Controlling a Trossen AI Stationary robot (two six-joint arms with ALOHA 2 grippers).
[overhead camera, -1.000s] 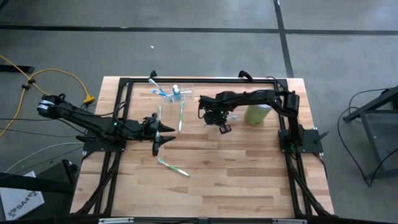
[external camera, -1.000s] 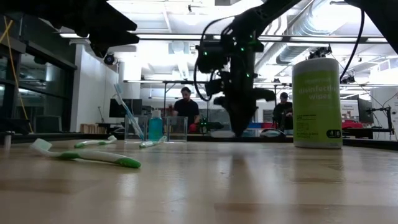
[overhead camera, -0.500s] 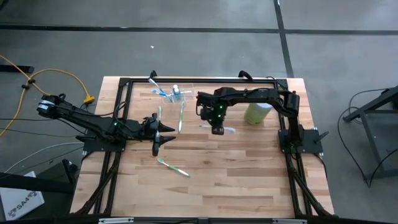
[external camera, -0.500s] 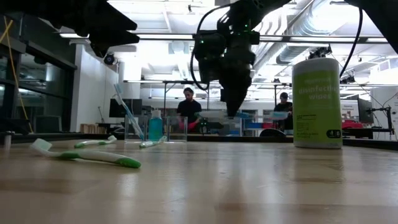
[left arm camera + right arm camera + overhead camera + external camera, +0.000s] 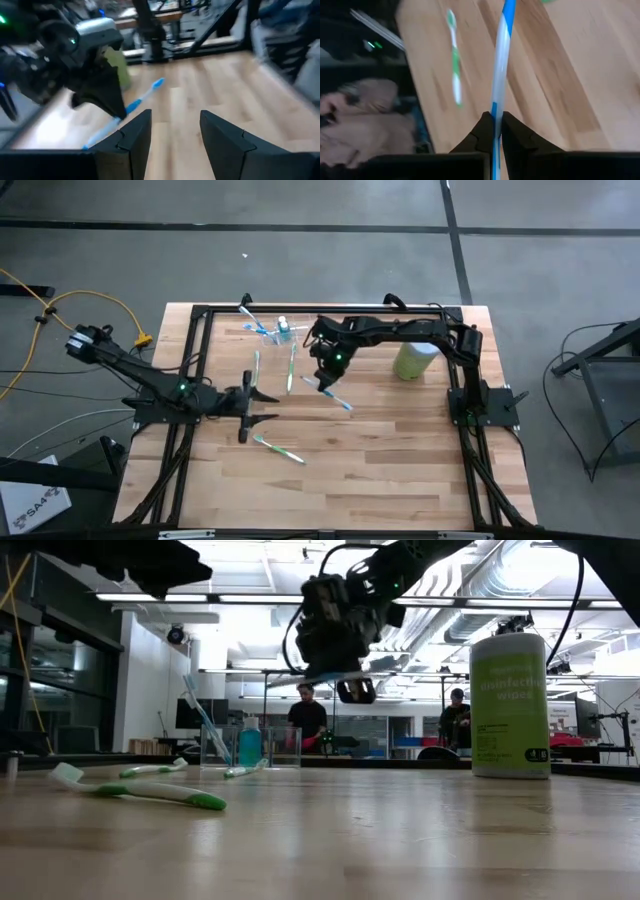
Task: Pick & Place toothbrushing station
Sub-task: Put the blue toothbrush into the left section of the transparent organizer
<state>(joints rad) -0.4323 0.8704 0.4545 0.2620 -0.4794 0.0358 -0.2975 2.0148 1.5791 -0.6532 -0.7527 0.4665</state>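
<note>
Blue-and-white toothbrush (image 5: pixel 500 65) is clamped between the closed fingers of the right gripper (image 5: pixel 322 382), raised above the table (image 5: pixel 400 460). Near the far edge, the clear holder (image 5: pixel 283 332) is seen standing, untouched. The left gripper (image 5: pixel 250 412) is held open and empty, near green toothbrushes (image 5: pixel 278 448).

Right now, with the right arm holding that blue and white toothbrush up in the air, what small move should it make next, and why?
Probably carry it toward the small clear plastic holder at the table's far edge. The right gripper is shut on the blue and white toothbrush, lifted clear of the wooden table, with the holder a short way beyond it. The left gripper waits open nearby.
</note>
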